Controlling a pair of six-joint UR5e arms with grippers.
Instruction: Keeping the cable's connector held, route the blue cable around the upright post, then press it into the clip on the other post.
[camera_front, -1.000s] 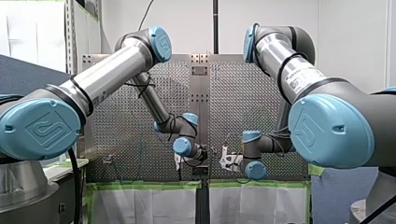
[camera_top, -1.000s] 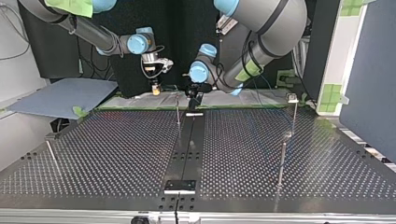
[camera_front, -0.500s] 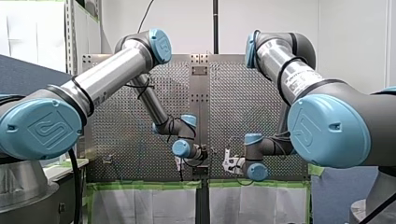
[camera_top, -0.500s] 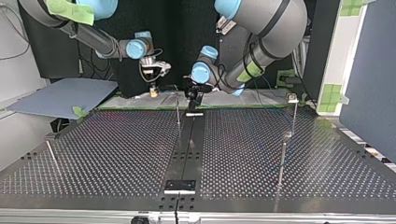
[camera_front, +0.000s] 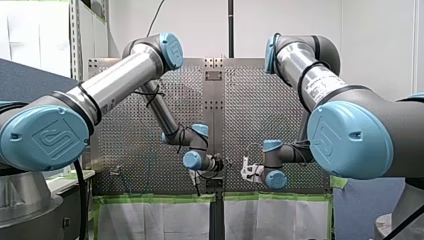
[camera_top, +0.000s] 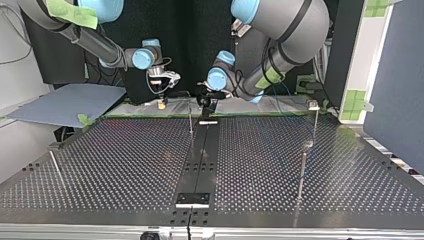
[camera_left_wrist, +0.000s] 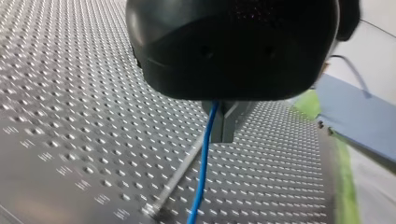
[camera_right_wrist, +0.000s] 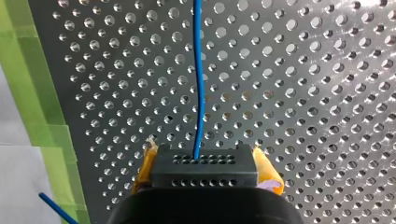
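Blue cable (camera_left_wrist: 204, 168) trails ahead from between the metal fingers of my left pincer (camera_left_wrist: 223, 135), apparently nipped narrow on it; my right pincer (camera_right_wrist: 205, 165) clamps the black connector (camera_right_wrist: 205, 173), cable leading ahead. Connector secured, I judge; rounding the upright post (camera_top: 190, 118) and clipping remain

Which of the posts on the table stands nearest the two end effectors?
The thin post beside the black centre strip, at the table's far edge in the top view; the others stand out toward the table's sides.
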